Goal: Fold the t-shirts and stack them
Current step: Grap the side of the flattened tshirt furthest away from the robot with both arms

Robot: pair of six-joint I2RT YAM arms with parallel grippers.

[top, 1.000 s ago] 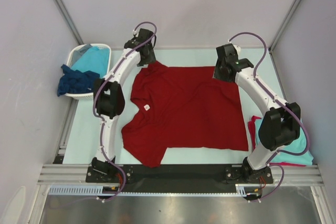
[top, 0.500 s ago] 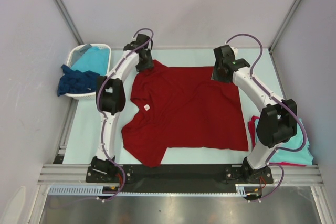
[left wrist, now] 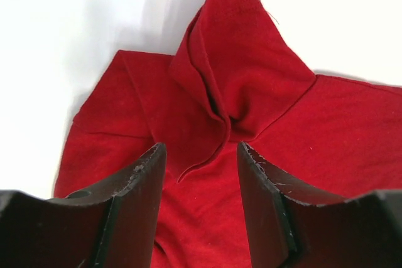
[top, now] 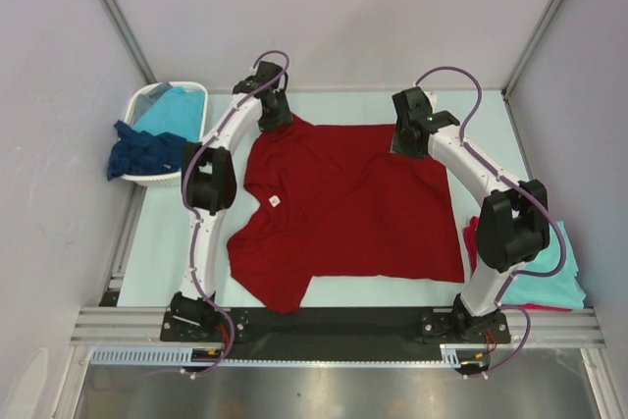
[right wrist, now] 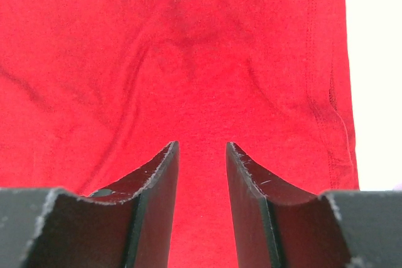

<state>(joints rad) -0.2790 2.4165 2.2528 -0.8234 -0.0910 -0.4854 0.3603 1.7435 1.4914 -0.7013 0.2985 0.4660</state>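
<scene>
A dark red t-shirt point(top: 343, 208) lies spread flat on the table, neck label up. My left gripper point(top: 274, 113) hovers over its far left sleeve. In the left wrist view that gripper point(left wrist: 201, 155) is open, its jaws standing either side of a rumpled fold of the sleeve point(left wrist: 239, 73). My right gripper point(top: 409, 134) is over the shirt's far right corner. Seen from the right wrist, it point(right wrist: 202, 149) is open above flat red cloth, with the stitched hem point(right wrist: 320, 92) just to its right. Nothing is pinched in either gripper.
A white basket point(top: 147, 105) at the far left holds a turquoise t-shirt point(top: 179, 108), and a navy one point(top: 142, 152) hangs over its rim. At the right edge a folded turquoise shirt point(top: 549, 277) lies on a red one point(top: 473, 235).
Both grippers have shifted slightly down toward the table, the right one also a little leftward along the shirt's far edge. The shirt has not moved.
</scene>
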